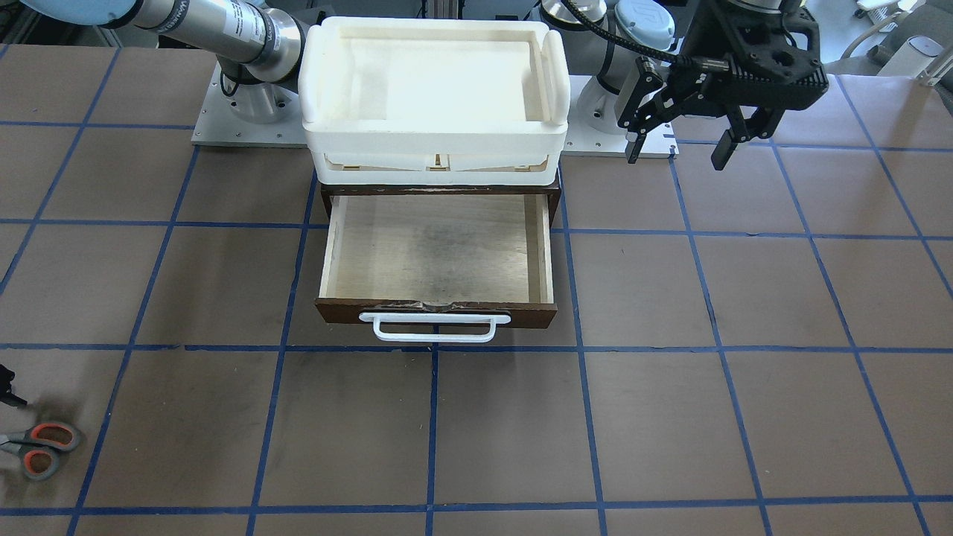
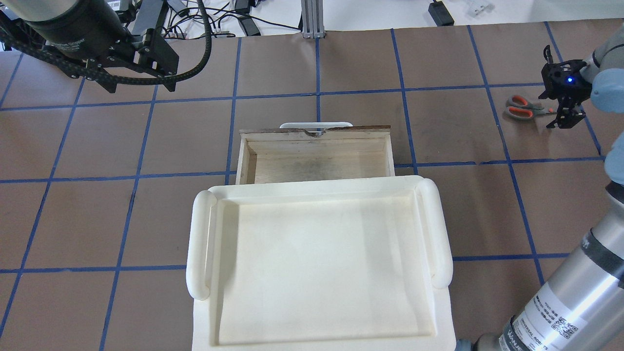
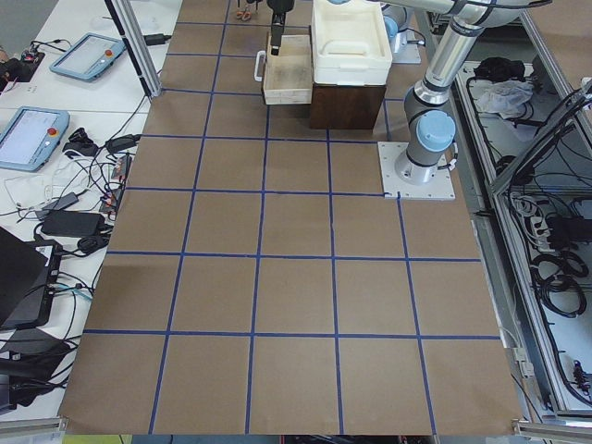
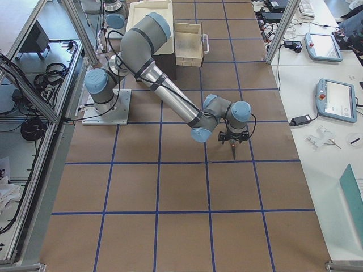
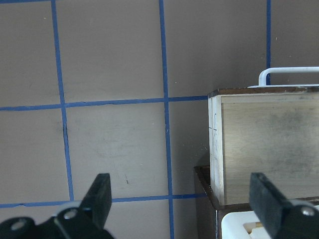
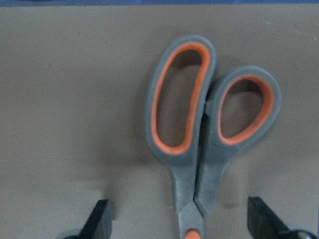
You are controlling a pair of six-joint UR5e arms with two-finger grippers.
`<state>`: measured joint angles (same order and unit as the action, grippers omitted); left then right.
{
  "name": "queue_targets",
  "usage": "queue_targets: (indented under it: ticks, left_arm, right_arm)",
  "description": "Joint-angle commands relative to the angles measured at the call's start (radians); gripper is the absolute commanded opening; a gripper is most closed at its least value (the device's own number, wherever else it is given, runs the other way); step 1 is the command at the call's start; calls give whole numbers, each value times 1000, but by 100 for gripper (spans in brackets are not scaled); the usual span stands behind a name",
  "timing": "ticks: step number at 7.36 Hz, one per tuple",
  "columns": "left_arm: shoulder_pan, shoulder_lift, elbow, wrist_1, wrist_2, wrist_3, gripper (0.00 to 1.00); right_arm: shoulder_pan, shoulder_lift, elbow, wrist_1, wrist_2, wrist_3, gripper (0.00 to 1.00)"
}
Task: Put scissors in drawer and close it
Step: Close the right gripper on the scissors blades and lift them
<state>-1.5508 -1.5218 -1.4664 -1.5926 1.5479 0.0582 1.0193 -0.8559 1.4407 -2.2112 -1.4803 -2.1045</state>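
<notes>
The right gripper (image 2: 561,116) is down low over the tabletop, fingers spread wide, and between them lies the pair of scissors with dark grey handles lined orange-red (image 6: 185,167). Nothing is pinched yet! The wrist view has one finger on each side of the neck just below the loops, which looks like the set-up for a squeeze across the narrow part, where the grip should be surest. The scissors lie flat and closed on the brown paper-covered table with its blue tape grid (image 1: 670,432), far out toward the robot's right and well apart from the goal. That goal, the dark brown wooden drawer (image 1: 528,314), is pulled out with its pale plywood floor bare, ready to receive, and its white bar handle (image 1: 435,336) faces away from the robot. A white plastic tray (image 2: 200,243) sits on the cabinet above it. The left gripper (image 1: 677,152) hangs open beside the cabinet, probably waiting to push the drawer shut.
</notes>
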Motion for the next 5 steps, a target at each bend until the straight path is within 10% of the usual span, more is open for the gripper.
queue_targets:
  ticks: [1,4,5]
  left_arm:
    - [0,-4,0,0,1,0,100]
    - [0,0,0,-1,1,2,100]
    - [0,-1,-2,0,1,3,100]
  right_arm:
    - [2,1,1,5,0,-5,92]
    - [7,1,0,7,-8,-32,60]
    - [7,0,0,-1,-15,-40,12]
